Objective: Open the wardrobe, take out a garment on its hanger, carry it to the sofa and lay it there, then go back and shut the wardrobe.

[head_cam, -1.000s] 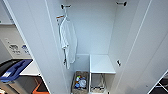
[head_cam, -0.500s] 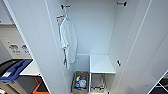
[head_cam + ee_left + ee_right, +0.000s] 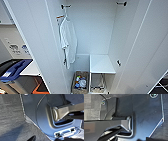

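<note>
The white wardrobe [image 3: 95,32] stands open straight ahead in the head view. Its left door [image 3: 32,45] and right door [image 3: 147,55] are swung out towards me. Inside, on the left, a plain white shirt [image 3: 68,42] hangs down from under a black peg [image 3: 65,6]. The rest of the hanging space to its right is bare white wall. Both wrist views look down at grey carpet past the robot's own dark plate and bar.
A white shelf [image 3: 101,63] sits low on the wardrobe's right side, with a wire basket [image 3: 97,83] under it. A basket of small items [image 3: 80,82] stands on the floor beside it. A blue object [image 3: 13,70] lies outside, left of the left door.
</note>
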Robot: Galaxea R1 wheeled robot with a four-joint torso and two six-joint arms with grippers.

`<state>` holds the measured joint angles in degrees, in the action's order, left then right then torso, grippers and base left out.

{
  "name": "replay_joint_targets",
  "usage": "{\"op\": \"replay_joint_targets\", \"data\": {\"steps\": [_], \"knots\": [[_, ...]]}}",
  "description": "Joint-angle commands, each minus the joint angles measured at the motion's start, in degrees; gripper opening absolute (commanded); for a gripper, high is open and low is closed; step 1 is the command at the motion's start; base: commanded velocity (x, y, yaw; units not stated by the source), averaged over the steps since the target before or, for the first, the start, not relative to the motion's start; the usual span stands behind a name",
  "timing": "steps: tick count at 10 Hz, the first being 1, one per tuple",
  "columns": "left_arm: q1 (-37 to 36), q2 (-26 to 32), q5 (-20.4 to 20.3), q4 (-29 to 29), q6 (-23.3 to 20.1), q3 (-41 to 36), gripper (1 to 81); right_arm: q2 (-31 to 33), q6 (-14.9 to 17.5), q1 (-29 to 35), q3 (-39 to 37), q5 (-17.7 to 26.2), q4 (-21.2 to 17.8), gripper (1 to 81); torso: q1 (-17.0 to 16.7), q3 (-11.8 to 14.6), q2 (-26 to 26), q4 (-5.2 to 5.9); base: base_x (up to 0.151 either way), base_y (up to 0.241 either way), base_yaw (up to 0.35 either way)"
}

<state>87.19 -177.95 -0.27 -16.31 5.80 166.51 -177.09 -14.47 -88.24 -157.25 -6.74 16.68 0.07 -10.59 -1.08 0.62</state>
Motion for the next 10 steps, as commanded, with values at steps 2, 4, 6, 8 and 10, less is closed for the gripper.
{"op": "replay_joint_targets", "data": {"steps": [2,4,6,8,10], "knots": [[-4.1,0.2,2.4,2.3,-4.5,-0.4,81.1,2.1,0.4,1.3,3.5,2.9,1.6,81.1,0.0,0.0,0.0,0.0,0.0,0.0,0.0],[-4.2,4.6,2.0,2.0,-4.6,-5.5,81.1,10.9,0.2,1.5,14.7,2.0,1.6,81.1,0.0,0.0,0.0,0.0,0.0,0.0,0.0],[-4.3,12.7,0.5,1.2,-4.6,-16.9,81.1,19.7,0.1,2.2,25.5,1.4,1.4,81.1,0.0,0.0,0.0,0.0,0.0,0.0,0.0],[-4.5,24.9,-3.8,1.2,-4.3,-33.6,81.1,27.4,-0.3,3.2,32.1,-2.4,1.4,81.1,0.0,0.0,0.0,0.0,0.0,0.0,0.0],[-5.2,34.5,-7.9,1.7,-3.7,-43.7,81.1,34.0,-1.4,5.3,34.4,-6.7,0.5,81.1,0.0,0.0,0.0,0.0,0.0,0.0,0.0]]}}
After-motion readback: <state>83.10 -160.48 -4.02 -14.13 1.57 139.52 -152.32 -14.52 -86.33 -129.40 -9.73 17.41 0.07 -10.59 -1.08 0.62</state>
